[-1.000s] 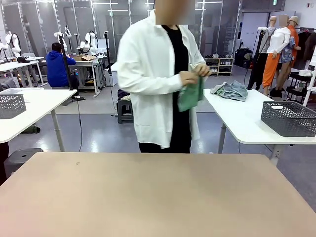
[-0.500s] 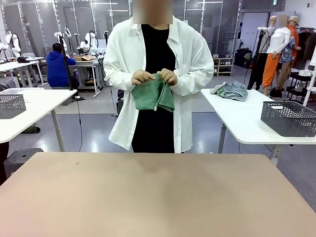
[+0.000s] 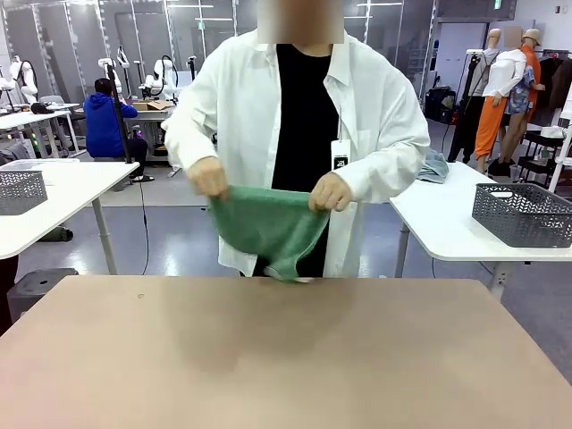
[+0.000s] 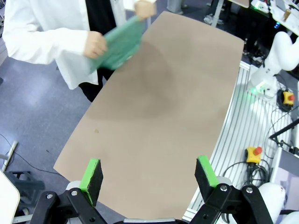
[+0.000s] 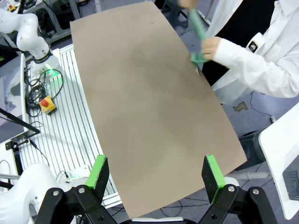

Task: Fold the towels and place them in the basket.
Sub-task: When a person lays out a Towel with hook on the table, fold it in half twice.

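Tabletop (image 3: 286, 357) open across whole lower frame; only towel's lower tip blocks far edge, upper centre.

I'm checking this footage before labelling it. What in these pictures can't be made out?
- Front view: the light blue towel on the side table is mostly hidden behind the person's sleeve.
- Front view: the grey basket is cut by the right edge; its wall hides the inside.
- Front view: whether the green towel touches the table is unclear.
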